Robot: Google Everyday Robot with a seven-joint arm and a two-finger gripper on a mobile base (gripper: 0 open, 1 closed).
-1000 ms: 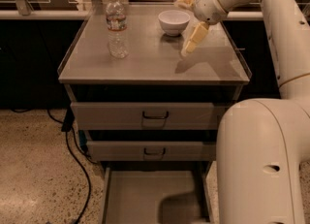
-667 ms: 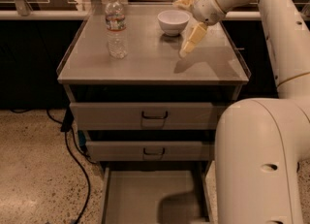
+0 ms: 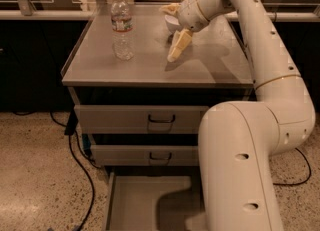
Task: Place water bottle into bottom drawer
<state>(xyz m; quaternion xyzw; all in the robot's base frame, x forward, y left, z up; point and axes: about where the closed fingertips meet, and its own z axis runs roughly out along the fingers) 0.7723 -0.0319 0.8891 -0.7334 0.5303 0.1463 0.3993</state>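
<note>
Hand (image 3: 172,58) of a white robot arm (image 3: 262,50) hangs over a grey cabinet's counter (image 3: 150,72), angled down and to the left, its pale yellow fingers (image 3: 179,44) spread wide apart and nothing held. The fingertips do not touch the counter surface; a soft shadow lies just to their right. The water bottle (image 3: 122,27), clear and ribbed, with a white cap and a white-and-red label band, stands upright on the left part of the counter, apart from the hand and untouched by it. A white bowl (image 3: 171,23) sits toward the back of the counter, largely hidden behind the wrist. Below the counter, the top drawer (image 3: 112,120) and the middle drawer (image 3: 120,154) are pushed in, each with a dark loop handle at its centre. The bottom drawer (image 3: 142,200) is pulled out toward the camera, its flat grey floor and low side walls showing, its right part covered by the robot's bulky white body (image 3: 240,175), which fills the lower right of the scene. Dark cables (image 3: 75,157) trail down the cabinet's left side onto the speckled floor (image 3: 35,175).
</note>
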